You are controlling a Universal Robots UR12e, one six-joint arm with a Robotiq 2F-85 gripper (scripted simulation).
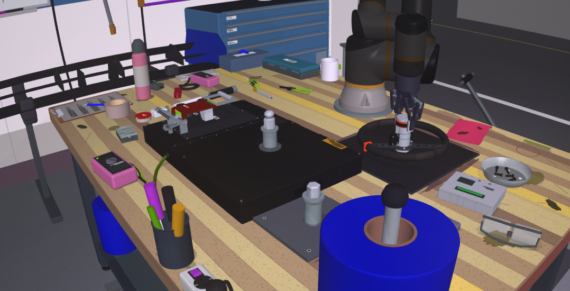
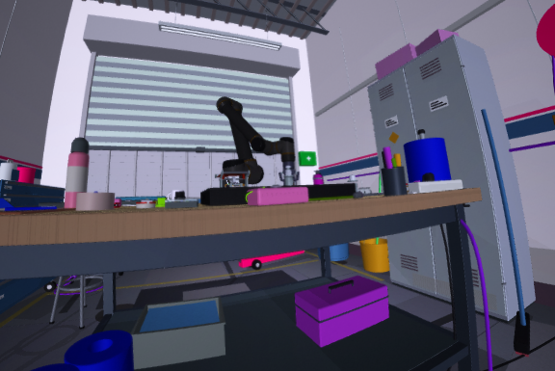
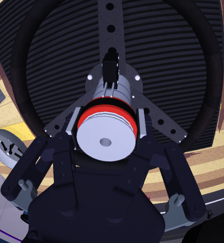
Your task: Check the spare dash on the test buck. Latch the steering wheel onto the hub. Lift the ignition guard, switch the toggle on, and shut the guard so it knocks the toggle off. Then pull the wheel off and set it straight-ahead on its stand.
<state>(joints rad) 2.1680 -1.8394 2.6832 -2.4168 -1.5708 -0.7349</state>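
The steering wheel (image 1: 402, 141) lies flat on a ribbed black mat on the right of the bench, its grey boss with a red collar (image 3: 106, 127) standing up from the middle. I hold that boss in my closed gripper (image 1: 405, 118) (image 3: 106, 126), coming straight down on it. The black rim carries an orange mark on its left side. The grey hub (image 1: 270, 131) stands on the black test buck. The red ignition guard (image 1: 192, 110) lies down at the buck's far left corner. The grey stand post (image 1: 313, 203) rises from a plate at the bench's front.
Behind the wheel stands the arm's base (image 1: 364, 90), with a blue drawer cabinet (image 1: 259, 30) further back. A big blue roll (image 1: 388, 245) stands in front. A pink cloth (image 1: 468, 131), a bowl of screws (image 1: 506, 171) and a grey meter (image 1: 472, 191) lie to the right.
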